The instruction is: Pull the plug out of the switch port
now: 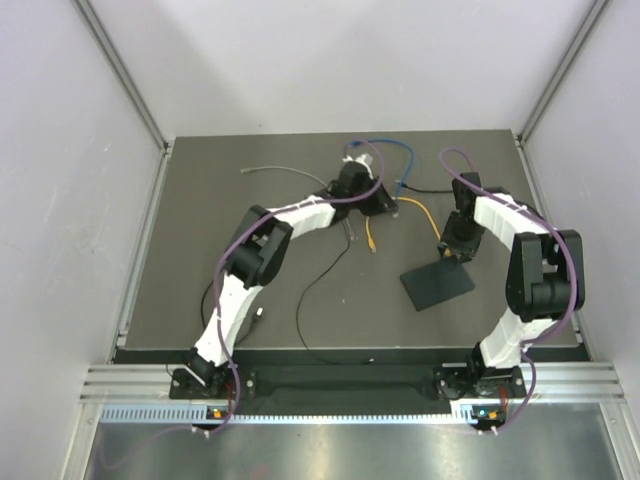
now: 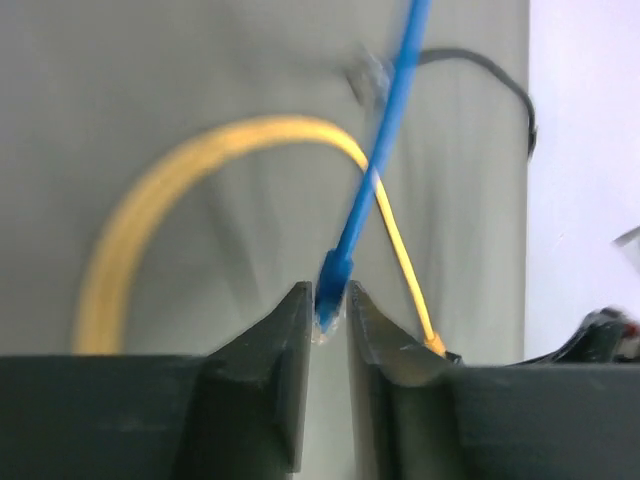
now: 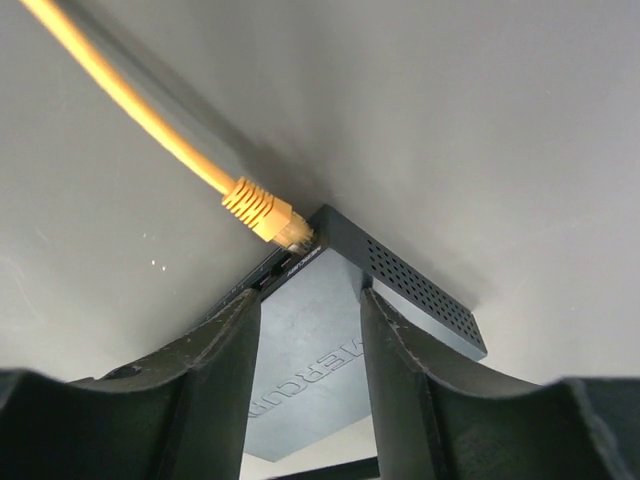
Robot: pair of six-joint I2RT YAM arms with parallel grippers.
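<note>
The flat black switch (image 1: 437, 283) lies right of centre and fills the lower middle of the right wrist view (image 3: 320, 370). A yellow plug (image 3: 265, 215) sits in a port at its far corner, and its yellow cable (image 1: 425, 215) runs away to the left. My right gripper (image 1: 455, 245) is open, its jaws spread just above the switch's top (image 3: 310, 310), short of the yellow plug. My left gripper (image 1: 375, 200) is at the back centre, slightly open at a blue plug (image 2: 333, 290) whose blue cable (image 2: 385, 140) rises away from it.
A loose yellow cable end (image 1: 370, 240) lies near the centre. A grey cable (image 1: 265, 170) lies at the back left. A thin black cord (image 1: 310, 300) loops toward the front. Grey walls enclose the mat on three sides.
</note>
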